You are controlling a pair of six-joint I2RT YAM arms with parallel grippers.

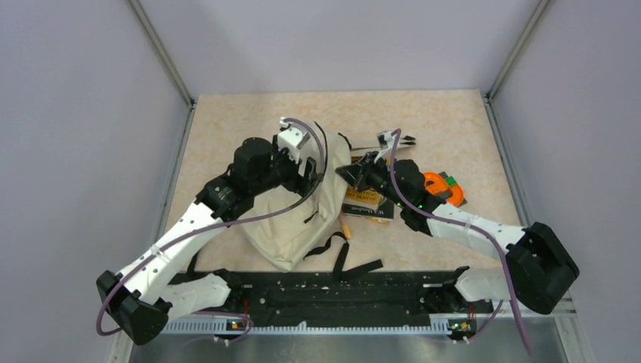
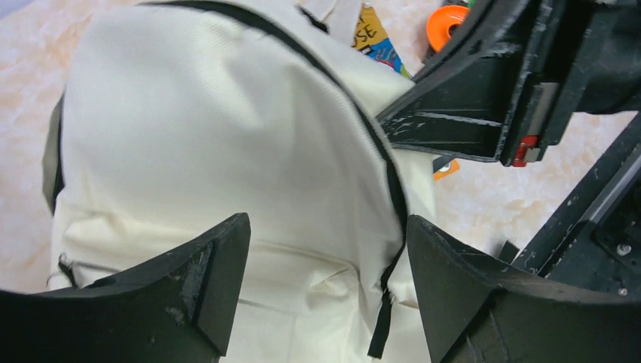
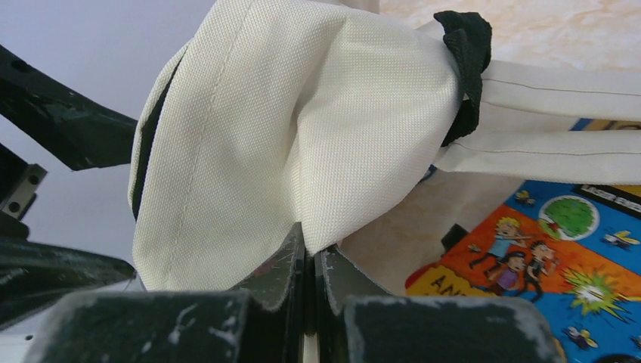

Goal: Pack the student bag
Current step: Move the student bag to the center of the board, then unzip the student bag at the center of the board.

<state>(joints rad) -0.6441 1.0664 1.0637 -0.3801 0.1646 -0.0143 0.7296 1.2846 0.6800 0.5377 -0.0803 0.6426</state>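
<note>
The student bag (image 1: pixel 296 215), a cream canvas backpack with black zipper lines, lies in the middle of the table. My left gripper (image 1: pixel 308 175) hovers over its top with the jaws open and nothing between them; in the left wrist view the gripper (image 2: pixel 326 261) frames the bag's front (image 2: pixel 219 144) and a black zipper pull (image 2: pixel 382 321). My right gripper (image 1: pixel 350 172) is at the bag's upper right edge. In the right wrist view that gripper (image 3: pixel 311 257) is shut, pinching a fold of the bag's fabric (image 3: pixel 302 128), which is lifted off the table.
A colourful comic-style book (image 1: pixel 368 206) lies right of the bag, partly under the right arm, and shows again as the book (image 3: pixel 544 265). An orange object (image 1: pixel 438 185) sits beyond it. An orange pen (image 1: pixel 345 225) lies by the bag. Beige shoulder straps (image 3: pixel 559 91) stretch to the right.
</note>
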